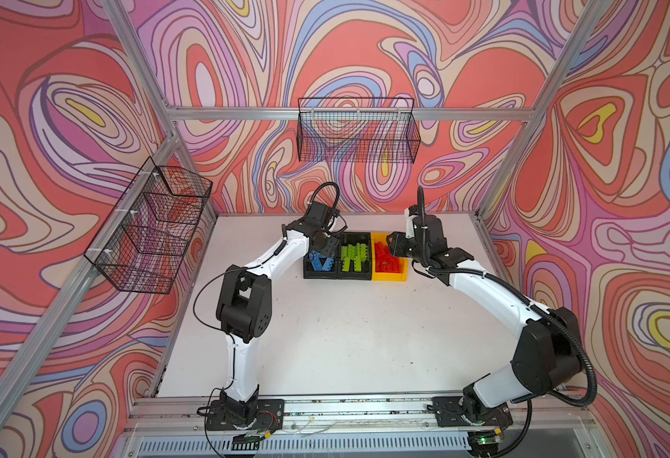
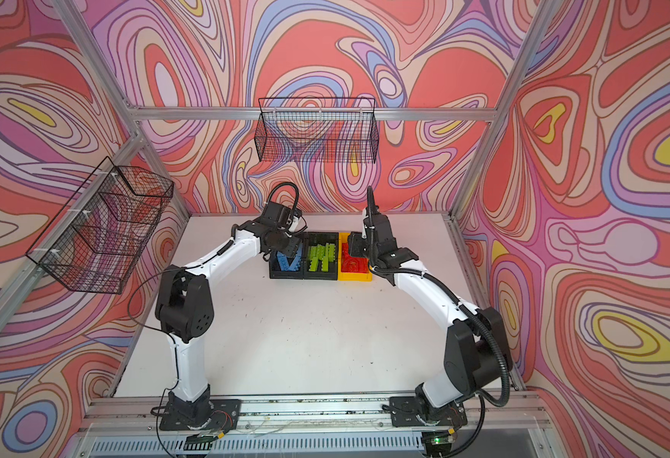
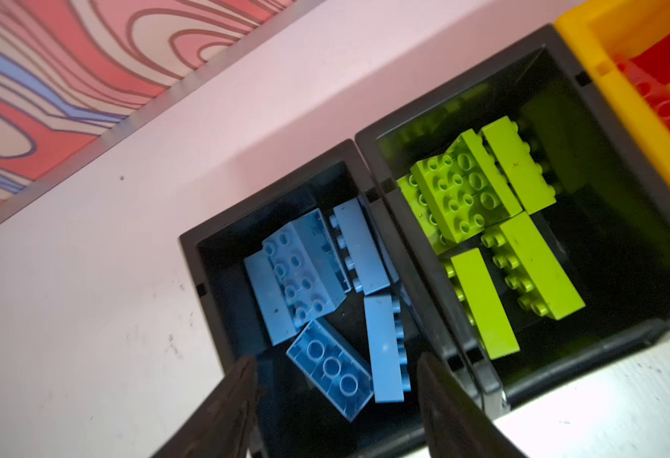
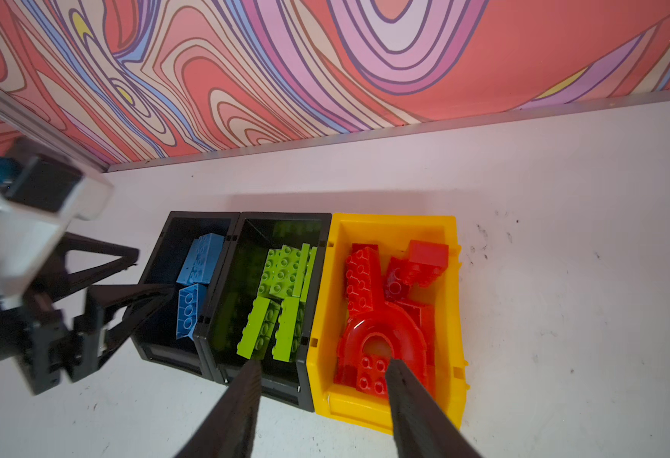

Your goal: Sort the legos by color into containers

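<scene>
Three containers stand side by side at the back of the white table. The left black bin (image 1: 305, 273) (image 3: 190, 253) holds blue legos (image 1: 319, 265) (image 3: 305, 269). Green legos (image 1: 352, 253) (image 4: 281, 273) fill the middle black bin (image 1: 355, 275). The yellow bin (image 1: 388, 276) (image 4: 388, 220) holds red legos (image 4: 361, 277) and a red arch (image 4: 381, 329). My left gripper (image 1: 322, 253) (image 3: 335, 368) hangs open over the blue bin, with a blue brick (image 3: 331, 368) lying hollow side up below its fingers. Above the yellow bin's near edge, my right gripper (image 1: 394, 244) (image 4: 323, 365) is open and holds nothing.
A black wire mesh basket (image 1: 150, 230) hangs on the left wall and another (image 1: 359, 135) on the back wall. The white table (image 1: 345, 337) stretches from the bins to the aluminium rail (image 1: 345, 408) where both arms are mounted.
</scene>
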Available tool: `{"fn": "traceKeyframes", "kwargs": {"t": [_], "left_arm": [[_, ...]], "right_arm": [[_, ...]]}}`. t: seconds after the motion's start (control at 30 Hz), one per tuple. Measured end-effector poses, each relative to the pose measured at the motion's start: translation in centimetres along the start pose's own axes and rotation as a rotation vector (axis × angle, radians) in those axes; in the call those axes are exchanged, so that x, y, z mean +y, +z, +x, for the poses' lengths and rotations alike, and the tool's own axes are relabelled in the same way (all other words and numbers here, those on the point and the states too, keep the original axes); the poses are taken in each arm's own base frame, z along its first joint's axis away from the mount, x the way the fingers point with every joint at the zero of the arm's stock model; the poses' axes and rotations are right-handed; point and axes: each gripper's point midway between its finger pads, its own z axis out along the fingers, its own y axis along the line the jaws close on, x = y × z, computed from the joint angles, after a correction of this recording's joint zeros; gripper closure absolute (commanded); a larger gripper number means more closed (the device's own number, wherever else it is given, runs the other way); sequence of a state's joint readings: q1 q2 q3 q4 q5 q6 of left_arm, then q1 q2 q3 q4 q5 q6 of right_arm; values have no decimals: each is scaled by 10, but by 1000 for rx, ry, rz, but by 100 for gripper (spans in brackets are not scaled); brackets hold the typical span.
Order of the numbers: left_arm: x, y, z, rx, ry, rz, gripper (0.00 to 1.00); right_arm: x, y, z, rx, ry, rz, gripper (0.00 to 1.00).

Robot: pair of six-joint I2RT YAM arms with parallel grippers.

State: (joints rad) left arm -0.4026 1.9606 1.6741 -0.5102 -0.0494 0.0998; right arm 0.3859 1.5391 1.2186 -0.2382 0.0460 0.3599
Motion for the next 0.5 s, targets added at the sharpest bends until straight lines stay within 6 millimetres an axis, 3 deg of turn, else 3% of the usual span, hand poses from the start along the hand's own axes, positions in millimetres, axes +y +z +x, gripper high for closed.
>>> {"fn": "traceKeyframes", "kwargs": {"t": [0.13,0.27,0.37,0.5], "left_arm": [[52,-51,2,-155,-160,-79,28],[114,-92,34,-312,-360,-225,25],[129,-97,73,-363,-435,-322,23],[133,-85,121,-352,-467,-433,23]], "right_arm": [[-20,-5,3,-33,1,79,43],[-57,-19,5,-131,7,222,38],[-93,-28,8,-211,11,357,36],[-137,-32,25,-282,-5,528,33]]}}
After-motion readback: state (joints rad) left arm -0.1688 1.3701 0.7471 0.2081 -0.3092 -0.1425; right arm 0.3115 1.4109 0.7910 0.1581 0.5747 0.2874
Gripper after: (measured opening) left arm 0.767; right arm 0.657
